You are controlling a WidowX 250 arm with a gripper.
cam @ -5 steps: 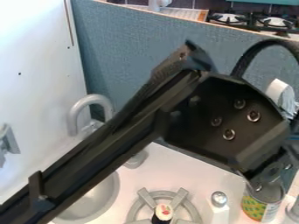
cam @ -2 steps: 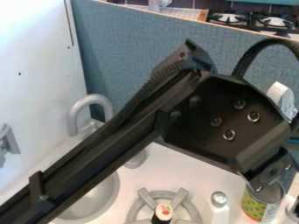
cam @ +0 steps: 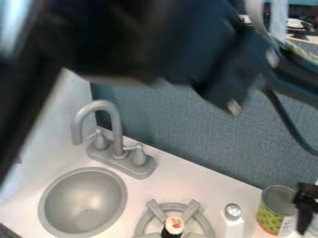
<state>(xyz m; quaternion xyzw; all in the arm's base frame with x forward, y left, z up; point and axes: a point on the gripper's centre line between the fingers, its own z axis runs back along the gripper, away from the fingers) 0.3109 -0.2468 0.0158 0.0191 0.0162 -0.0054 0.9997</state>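
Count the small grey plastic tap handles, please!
2: one cone-shaped grey plastic handle left of the curved grey spout, the other handle right of it in the picture.

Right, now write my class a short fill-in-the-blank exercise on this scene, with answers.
The tool is at the picture's ____ edge, by the can.
The faucet stands behind the round ____.
The sushi sits on the grey ____.

Missing words: right; sink; burner.
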